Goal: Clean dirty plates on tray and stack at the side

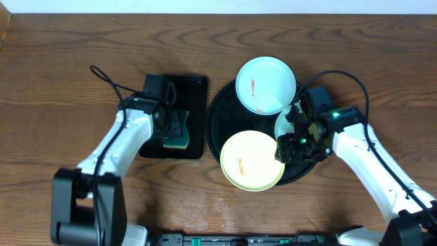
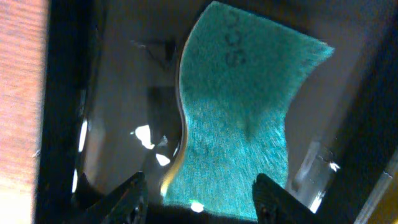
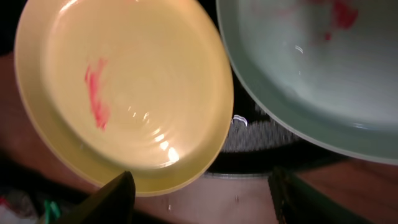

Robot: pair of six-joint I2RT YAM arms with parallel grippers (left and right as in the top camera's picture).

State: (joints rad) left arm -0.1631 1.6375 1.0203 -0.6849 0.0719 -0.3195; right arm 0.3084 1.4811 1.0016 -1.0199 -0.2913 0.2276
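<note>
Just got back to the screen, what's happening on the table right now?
The left claw, open, straddles the green sponge on the rectangular tray, not yet gripping it. The right claw, open, is at the yellow plate rim on the round tray. That plate and the bluish plate both show red smears. A third plate is mostly hidden under the right arm. None is stacked at the side.

I note the left arm (image 1: 113, 147) angled toward frame centre-left, left gripper (image 1: 171, 128) pointed down, jaws wide apart. The right arm (image 1: 372, 160) enters from lower right, right gripper (image 1: 290, 145) also parted.
</note>
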